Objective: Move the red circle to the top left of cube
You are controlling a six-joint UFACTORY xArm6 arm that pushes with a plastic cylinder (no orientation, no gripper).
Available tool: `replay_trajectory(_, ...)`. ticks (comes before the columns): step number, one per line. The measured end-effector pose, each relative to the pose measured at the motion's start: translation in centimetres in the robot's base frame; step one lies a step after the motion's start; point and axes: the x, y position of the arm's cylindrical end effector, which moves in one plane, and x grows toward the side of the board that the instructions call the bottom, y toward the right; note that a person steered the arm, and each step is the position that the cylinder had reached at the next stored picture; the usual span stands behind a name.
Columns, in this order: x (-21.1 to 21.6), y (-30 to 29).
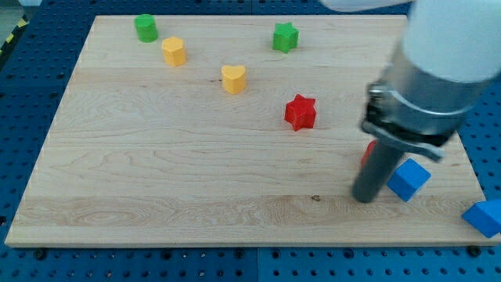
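Red circle [366, 153] mostly hidden behind rod, touching it, just left of blue cube [409, 179]. Tool is bare rod, holds nothing; my tip [364, 199] on wooden bench [156, 172], below circle.

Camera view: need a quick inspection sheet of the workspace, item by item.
Surface: wooden board, on a blue perforated base.
Job's things: red circle mostly hidden behind the rod, only a red sliver showing; blue cube just to the view's right of it.
Tip: my tip on the board, at the view's left of the blue cube and just below the red sliver.
Clutter: red star, green star, green block, yellow heart, yellow block, second blue block at the board's right edge.
Cables: nothing seen.
Surroundings: yellow-black striped strip at top left.
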Motion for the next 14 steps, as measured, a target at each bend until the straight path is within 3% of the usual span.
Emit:
replay_trajectory(1, -2.0, -6.2)
replay_trajectory(2, -3.1, -7.0)
replay_trajectory(5, -3.0, 0.2)
replay_trajectory(10, -12.2, 7.3)
replay_trajectory(11, -12.2, 13.1)
replay_trajectory(12, -8.9, 18.8)
replay_trajectory(14, -7.2, 15.7)
